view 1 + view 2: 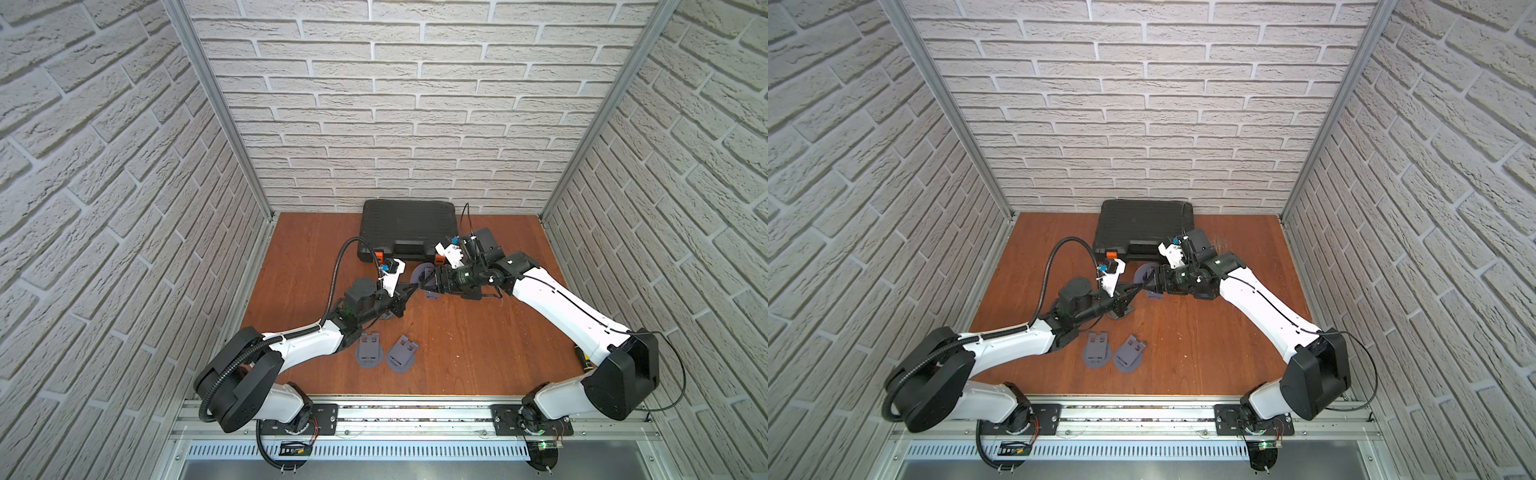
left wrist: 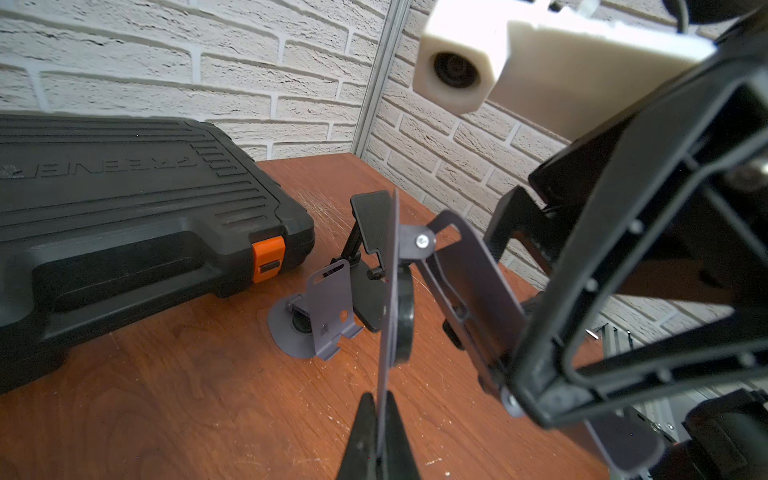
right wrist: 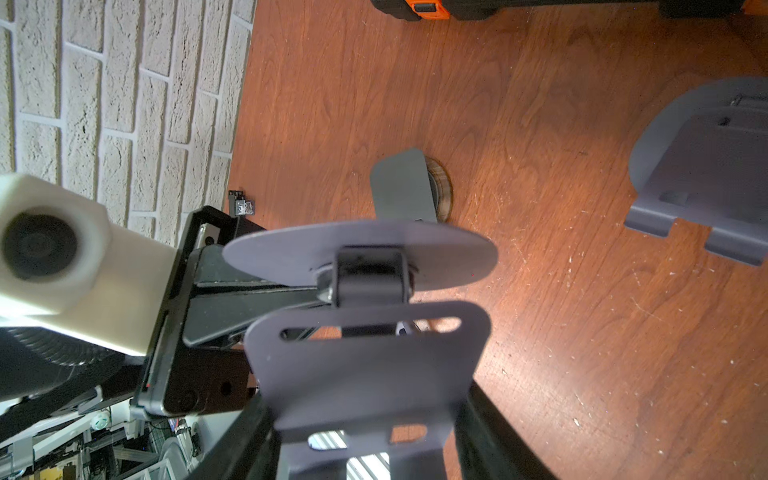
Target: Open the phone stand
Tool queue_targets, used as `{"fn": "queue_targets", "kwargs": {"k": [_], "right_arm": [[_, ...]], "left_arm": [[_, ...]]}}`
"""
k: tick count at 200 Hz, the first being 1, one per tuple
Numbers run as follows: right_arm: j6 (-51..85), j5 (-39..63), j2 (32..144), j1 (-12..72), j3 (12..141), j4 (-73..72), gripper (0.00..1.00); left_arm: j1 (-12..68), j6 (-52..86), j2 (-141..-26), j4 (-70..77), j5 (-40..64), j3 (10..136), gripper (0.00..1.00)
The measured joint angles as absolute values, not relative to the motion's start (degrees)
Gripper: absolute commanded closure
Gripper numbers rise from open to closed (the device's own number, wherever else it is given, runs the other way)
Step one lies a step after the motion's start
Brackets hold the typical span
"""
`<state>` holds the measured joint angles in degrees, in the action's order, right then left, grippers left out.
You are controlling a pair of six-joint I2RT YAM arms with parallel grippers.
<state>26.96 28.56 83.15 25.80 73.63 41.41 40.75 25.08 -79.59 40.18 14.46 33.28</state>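
Observation:
The grey phone stand is held in the air between both grippers. Its round base disc (image 2: 388,316) (image 3: 361,249) is seen edge-on, and my left gripper (image 2: 379,399) (image 1: 415,287) is shut on its rim. A hinge arm (image 3: 370,282) joins the disc to the flat back plate (image 2: 469,282) (image 3: 365,365), which stands away from the disc at an angle. My right gripper (image 3: 365,419) (image 1: 428,282) is shut across that plate's two side edges. In both top views the two grippers meet tip to tip over the middle of the table and hide most of the stand.
A black tool case (image 1: 409,228) (image 2: 124,208) with orange latches lies at the back wall. An unfolded grey stand (image 2: 316,320) (image 1: 422,272) and a black stand (image 2: 370,232) sit just in front of it. Two folded grey stands (image 1: 368,351) (image 1: 401,353) lie near the front.

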Motion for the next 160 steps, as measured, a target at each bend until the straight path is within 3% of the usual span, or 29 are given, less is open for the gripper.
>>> {"fn": "queue_targets", "kwargs": {"k": [30,87,160], "right_arm": [[26.5,29.0,83.2,25.7,73.6,41.6,0.86],[26.3,29.4,83.2,25.4,73.8,42.6,0.86],[26.3,29.6,83.5,25.1,73.8,47.2,0.86]], "left_arm": [[40.5,25.6,-79.5,40.1,15.0,33.2,0.89],[39.9,31.7,-80.2,40.2,14.6,32.9,0.56],[44.4,33.0,-80.1,38.0,9.6,33.5,0.50]]}}
